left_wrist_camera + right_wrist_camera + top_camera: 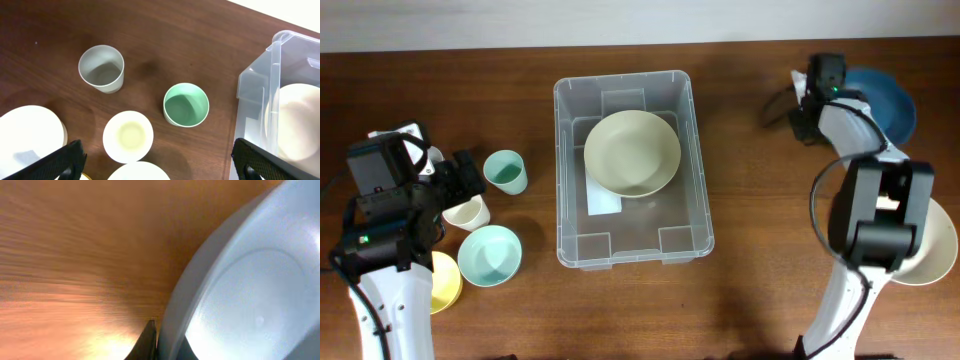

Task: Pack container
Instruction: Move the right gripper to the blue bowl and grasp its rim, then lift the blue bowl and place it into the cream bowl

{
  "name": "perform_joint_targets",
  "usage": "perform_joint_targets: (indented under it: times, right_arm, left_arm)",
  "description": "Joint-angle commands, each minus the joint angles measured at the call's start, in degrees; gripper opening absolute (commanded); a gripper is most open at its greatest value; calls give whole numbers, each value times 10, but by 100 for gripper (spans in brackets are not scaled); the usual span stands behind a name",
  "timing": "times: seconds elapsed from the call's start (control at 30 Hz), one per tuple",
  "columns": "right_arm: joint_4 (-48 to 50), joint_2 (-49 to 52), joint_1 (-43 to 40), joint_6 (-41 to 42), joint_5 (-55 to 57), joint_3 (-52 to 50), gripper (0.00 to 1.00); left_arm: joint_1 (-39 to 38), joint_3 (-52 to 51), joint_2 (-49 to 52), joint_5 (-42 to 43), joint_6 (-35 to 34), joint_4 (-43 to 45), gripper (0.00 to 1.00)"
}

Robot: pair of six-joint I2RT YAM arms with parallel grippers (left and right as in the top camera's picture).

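**Rim pinched on the right, lift comes next**

On your left, the left fingers [60,162] hang spread wide and empty above the green cup [185,105] and cream cup [128,136]. Mid-bench [740,300], the container [688,200] sits with one pale bowl [632,152] already inside.

Over on your right, the right fingers [146,342] are clenched on the rim of what is probably the blue bowl [892,105]; the close view washes out its colour.

Next, I'd say, you lift clear, carry it left and nest it in the pale bowl. Only the right wrist view shows that pinch up close. Only the overhead view shows the container and its load in full.
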Motion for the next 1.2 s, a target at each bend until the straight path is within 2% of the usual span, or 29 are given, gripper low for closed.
perform_joint_targets:
  times: [0.0,0.23,0.4,0.53,0.7,0.93,1.03,1.17]
  right_arm:
    - [-5,-139,82,-64,3,35,4]
    - [-45,-218,267,-158,-19,35,4]
    - [-80,-202,416,-176,-66,35,4]
    - [-94,-165,471,-170,-103,35,4]
    - [-95,-108,485,-125,-107,35,4]
    - [-109,-72,477,-109,-107,35,5]
    - [-110,-73,476,-109,-105,35,35]
    - [-110,-94,477,-93,-73,37,36]
  left_arm:
    - [3,12,3,8,-7,2,95]
    - [3,12,3,8,-7,2,96]
    - [3,12,3,8,-7,1,96]
    - [3,12,3,8,-7,1,96]
    - [3,12,3,8,-7,1,96]
    - [3,12,3,8,-7,1,96]
    - [3,12,3,8,-7,1,96]
    - [3,12,3,8,-7,1,96]
